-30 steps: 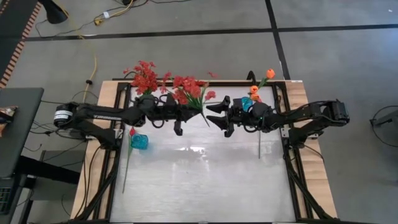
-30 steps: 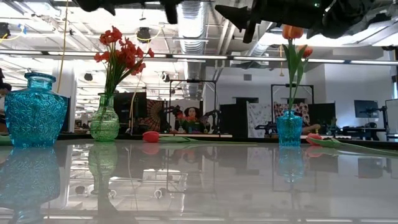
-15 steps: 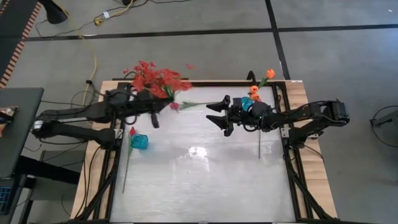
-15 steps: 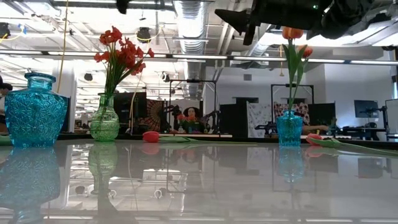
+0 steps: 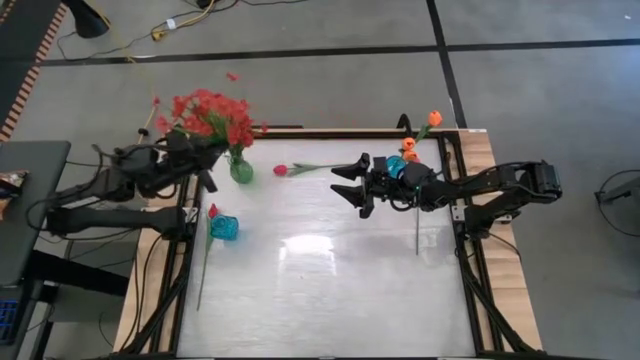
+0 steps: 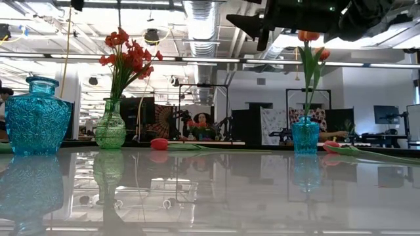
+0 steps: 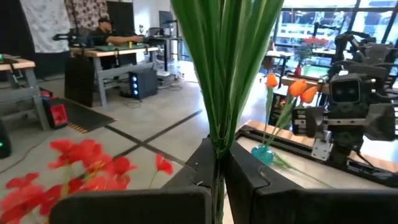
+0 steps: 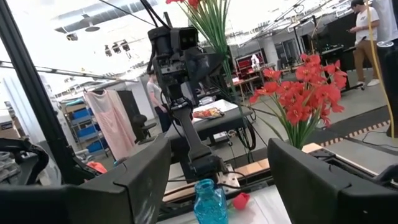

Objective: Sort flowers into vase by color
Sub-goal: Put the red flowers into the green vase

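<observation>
My left gripper (image 5: 203, 168) is past the table's far left corner, raised high and shut on a bushy red spray (image 5: 197, 106). A second red spray (image 6: 126, 56) stands in the green vase (image 5: 240, 169). Orange tulips (image 5: 410, 146) stand in the small teal vase (image 6: 304, 136) under my right arm. My right gripper (image 5: 350, 185) hovers open over the far middle of the table. One red-pink tulip (image 5: 281, 170) lies flat near the green vase. Another (image 5: 212, 211) lies beside the big teal vase (image 5: 224, 228). My left gripper pinches the red spray's bunched green stems (image 7: 219, 127) between its two fingers (image 7: 245, 180). The fingers come in level from the table's left side and lie across the stems. The spray stands upright in the hold, lifted clear, its blossoms above the fingers.
A third flower lies by the right edge, its stem (image 5: 417, 235) pointing toward the near side and its red bud (image 6: 331, 145) showing in the low view. The near edge of the glossy table (image 5: 330, 300) holds nothing. Wooden rails (image 5: 500, 270) run along both sides. People sit in the room behind.
My left arm has swung from the far middle of the table toward the left edge, carrying the red spray with it. This has uncovered the green vase with its own spray and the red-pink tulip lying beside it.
</observation>
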Tool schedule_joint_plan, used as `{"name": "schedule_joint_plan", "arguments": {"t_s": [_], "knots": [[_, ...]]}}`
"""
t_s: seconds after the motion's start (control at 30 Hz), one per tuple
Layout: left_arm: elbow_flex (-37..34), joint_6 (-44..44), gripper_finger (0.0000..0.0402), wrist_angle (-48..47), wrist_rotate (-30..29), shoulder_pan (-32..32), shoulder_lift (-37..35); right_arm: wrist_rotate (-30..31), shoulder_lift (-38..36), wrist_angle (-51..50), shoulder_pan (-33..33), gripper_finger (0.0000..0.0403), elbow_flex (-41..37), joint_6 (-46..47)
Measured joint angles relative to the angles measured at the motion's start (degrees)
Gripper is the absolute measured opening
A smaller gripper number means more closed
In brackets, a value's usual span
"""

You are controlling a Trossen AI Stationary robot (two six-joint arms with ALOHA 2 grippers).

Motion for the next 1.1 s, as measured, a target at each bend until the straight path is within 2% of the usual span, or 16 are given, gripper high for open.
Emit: {"name": "schedule_joint_plan", "arguments": {"t_s": [0.2,0.33,0.5,0.67,0.83,1.1], "knots": [[0.0,-3.0,0.0004,-6.8,0.3,0.0,-4.5,0.0,0.0,-0.8,-0.1,0.0295,0.0,0.0],[0.0,-6.9,0.0004,-11.4,-5.6,0.0,-6.5,0.0,0.0,-1.2,-0.7,0.0295,0.0,0.4],[-0.2,-12.5,0.0004,-15.4,-16.4,0.0,-6.9,-0.1,0.0,-1.3,-1.0,0.0295,0.0,0.4],[-5.1,-21.1,0.0004,-14.9,-28.6,0.0,-6.9,-0.1,0.0,-1.4,-1.2,0.0295,0.0,0.5],[-11.4,-29.4,0.0004,-13.7,-34.5,0.0,-6.9,-0.1,0.0,-1.4,-1.4,0.0295,0.0,1.0],[-19.0,-25.7,0.0004,0.5,-39.0,0.0,-6.9,-0.1,0.0,-1.4,-1.4,0.0295,0.0,1.0]]}}
